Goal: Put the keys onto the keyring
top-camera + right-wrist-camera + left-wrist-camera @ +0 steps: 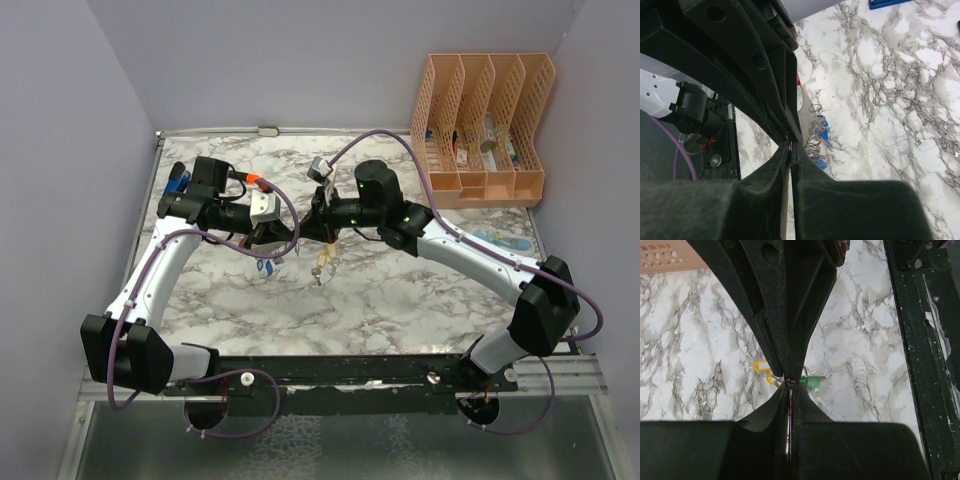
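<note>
Both grippers meet nose to nose over the middle of the marble table. My left gripper (291,240) (790,386) is shut on the keyring (789,412), which shows only as a thin red and silver edge between its pads. My right gripper (320,234) (790,145) is closed on the same keyring (803,114), whose silver side runs up past its fingertips. Blue-headed keys (821,136) (266,268) hang from wire loops beside the silver side. Yellow-headed keys (760,367) (325,263) and a green-headed key (812,383) dangle just beyond the left fingertips.
A peach file organiser (482,128) stands at the back right. A blue stapler (177,182) lies at the back left, near the left arm. A blue object (500,241) lies beside the right arm. A black rail (340,370) runs along the near edge.
</note>
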Robot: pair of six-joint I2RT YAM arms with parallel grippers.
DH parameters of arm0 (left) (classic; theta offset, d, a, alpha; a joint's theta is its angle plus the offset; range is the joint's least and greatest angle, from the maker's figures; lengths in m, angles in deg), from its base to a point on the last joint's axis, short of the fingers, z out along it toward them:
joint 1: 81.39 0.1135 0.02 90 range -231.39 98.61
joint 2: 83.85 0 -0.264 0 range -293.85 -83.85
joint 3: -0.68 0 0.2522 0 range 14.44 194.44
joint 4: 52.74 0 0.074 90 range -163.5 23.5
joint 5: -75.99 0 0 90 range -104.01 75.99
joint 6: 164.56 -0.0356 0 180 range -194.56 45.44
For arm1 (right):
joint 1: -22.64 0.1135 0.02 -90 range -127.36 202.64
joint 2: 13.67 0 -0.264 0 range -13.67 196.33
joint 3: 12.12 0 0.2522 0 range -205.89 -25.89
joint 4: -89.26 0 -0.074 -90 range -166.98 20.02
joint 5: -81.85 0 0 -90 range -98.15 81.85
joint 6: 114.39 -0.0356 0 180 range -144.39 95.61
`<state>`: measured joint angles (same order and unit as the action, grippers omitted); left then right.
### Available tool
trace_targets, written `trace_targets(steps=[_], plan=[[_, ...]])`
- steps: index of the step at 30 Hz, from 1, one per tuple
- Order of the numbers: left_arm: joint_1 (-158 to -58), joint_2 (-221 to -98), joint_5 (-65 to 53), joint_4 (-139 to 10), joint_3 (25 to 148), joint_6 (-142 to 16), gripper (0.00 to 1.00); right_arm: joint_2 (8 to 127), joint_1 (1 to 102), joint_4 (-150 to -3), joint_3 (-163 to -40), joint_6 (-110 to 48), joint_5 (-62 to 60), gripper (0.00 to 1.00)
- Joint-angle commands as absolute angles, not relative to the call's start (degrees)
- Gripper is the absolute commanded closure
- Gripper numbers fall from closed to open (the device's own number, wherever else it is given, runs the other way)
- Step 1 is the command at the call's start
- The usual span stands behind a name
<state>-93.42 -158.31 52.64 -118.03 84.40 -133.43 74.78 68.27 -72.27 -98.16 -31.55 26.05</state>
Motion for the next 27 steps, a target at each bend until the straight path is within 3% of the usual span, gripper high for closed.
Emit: trace_targets(steps=[1,8,12,27], plan=[[-93.69,-157.24,56.02,-118.27,85.32,-134.3,1.0,74.91,68.17,-72.8,-99.32,-31.35,27.61,0.99],[-93.62,-157.24,53.15,-115.26,85.22,-130.32,0.99,74.77,68.08,-70.73,-100.3,-33.67,26.0,0.99],[-93.65,-157.15,51.3,-113.19,84.93,-127.81,0.8,74.31,67.82,-68.27,-101.42,-35.77,22.45,0.99],[-93.61,-156.79,48.39,-111.86,86.58,-122.06,0.77,75.62,67.64,-58.29,-107.46,-41.62,10.7,0.99]])
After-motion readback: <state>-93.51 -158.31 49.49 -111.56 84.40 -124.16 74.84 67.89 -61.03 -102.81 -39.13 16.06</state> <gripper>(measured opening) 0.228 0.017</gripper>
